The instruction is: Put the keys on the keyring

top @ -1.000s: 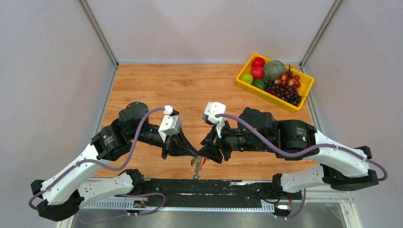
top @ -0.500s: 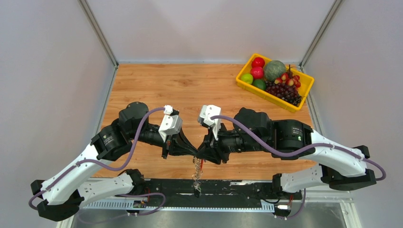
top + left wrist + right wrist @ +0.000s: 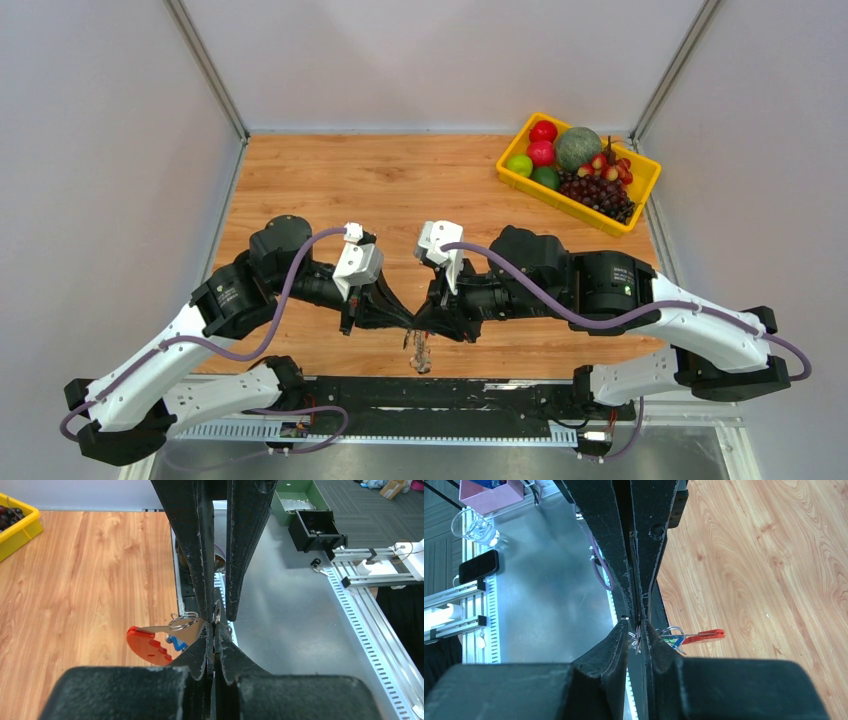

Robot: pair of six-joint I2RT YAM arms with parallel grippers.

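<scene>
Overhead view of two robot arms meeting fingertip to fingertip above the near edge of a wooden counter [image 3: 330, 180]. A small bunch hangs just below the point where they meet: the keyring [image 3: 418, 350], clear of the counter.

The left wrist camera shows the keyring as a flat strip with a bright red curved part, hanging to one side of the tips and carrying a silver wire loop [image 3: 182, 622]. From the right wrist camera, the keys [image 3: 675, 641], with blue and green heads, cluster beside the loop.

The left gripper [image 3: 214, 632] has its fingers clenched tight on the keyring. The right gripper [image 3: 638, 630] has its fingers nearly together, a thin slit left between them. A bit of silver metal sits in that slit, but it is unclear whether they grip it.

A yellow tray [image 3: 560, 203] of fruit, including dark grapes [image 3: 600, 195], sits at the far right corner.
</scene>
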